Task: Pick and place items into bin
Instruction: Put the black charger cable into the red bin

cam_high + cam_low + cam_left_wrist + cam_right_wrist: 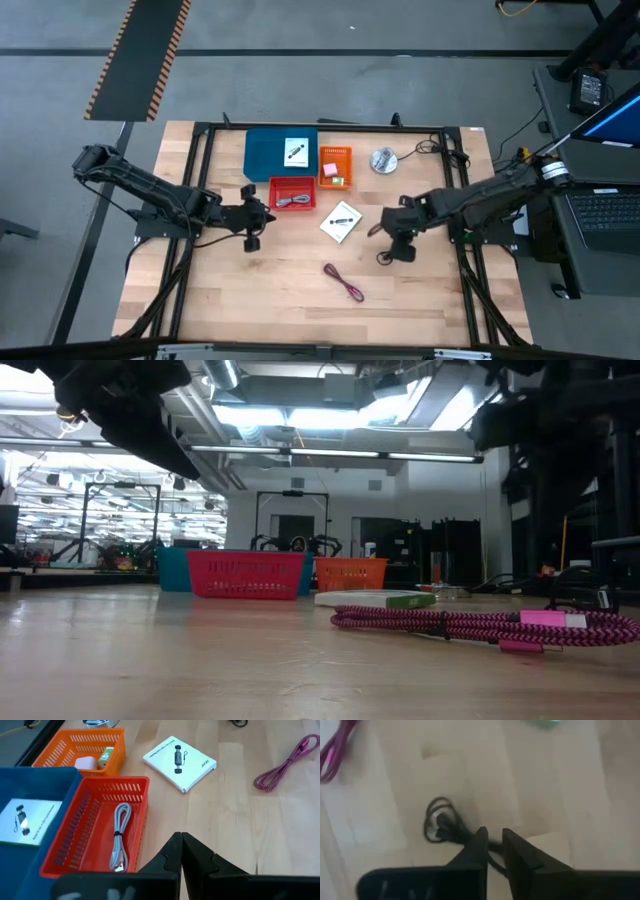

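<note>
right claw [384, 241] hovers low over the desk [260, 290], fingers nearly together around the black coiled cable [440, 823], though whether they clamp it i cannot tell. left claw [270, 219], fingers pressed together, sits just beside the red basket [292, 194]. blue bin [266, 154] holds one white card [295, 151]; the other white card [341, 221] lies on the wood between the claws. orange basket [335, 166] holds small pieces. grey cable [120, 836] rests in the red basket; dark-red cable [344, 282] lies nearer the front edge.
</note>
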### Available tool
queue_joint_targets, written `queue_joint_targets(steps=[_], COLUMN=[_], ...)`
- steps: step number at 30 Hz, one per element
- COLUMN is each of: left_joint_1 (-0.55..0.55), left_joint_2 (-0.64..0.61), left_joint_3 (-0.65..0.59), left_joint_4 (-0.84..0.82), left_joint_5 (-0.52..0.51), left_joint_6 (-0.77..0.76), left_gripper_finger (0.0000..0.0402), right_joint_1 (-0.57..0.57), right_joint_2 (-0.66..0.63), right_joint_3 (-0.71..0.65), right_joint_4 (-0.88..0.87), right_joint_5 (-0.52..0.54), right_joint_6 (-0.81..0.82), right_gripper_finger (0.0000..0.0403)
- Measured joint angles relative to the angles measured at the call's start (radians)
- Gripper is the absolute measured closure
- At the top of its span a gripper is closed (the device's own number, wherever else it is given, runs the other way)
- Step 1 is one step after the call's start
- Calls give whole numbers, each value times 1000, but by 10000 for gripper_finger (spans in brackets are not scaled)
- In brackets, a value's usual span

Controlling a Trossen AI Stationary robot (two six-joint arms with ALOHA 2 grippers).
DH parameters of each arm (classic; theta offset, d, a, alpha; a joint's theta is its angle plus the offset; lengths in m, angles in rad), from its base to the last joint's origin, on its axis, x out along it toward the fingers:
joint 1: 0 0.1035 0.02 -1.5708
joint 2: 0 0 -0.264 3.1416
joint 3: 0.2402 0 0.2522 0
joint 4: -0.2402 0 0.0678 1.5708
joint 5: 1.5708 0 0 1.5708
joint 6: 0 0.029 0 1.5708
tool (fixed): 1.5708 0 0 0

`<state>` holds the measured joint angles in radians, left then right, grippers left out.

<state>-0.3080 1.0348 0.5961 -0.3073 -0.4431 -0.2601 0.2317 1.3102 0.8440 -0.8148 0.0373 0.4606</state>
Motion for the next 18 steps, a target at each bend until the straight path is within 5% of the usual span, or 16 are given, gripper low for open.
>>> queue_joint_targets(steps=[11,18], left_joint_1=[0,0], left_joint_2=[0,0], left_joint_3=[0,0], left_joint_4=[3,5], left_joint_5=[-3,-2], left_joint_6=[-63,-71], left_gripper_finger=[398,397], right_joint_1=[150,173], right_joint_2=[51,169], right_joint_3=[0,0], right_joint_4=[-28,-27], right_joint_5=[1,109], right_joint_6=[-53,-78], right_gripper_finger=[262,227])
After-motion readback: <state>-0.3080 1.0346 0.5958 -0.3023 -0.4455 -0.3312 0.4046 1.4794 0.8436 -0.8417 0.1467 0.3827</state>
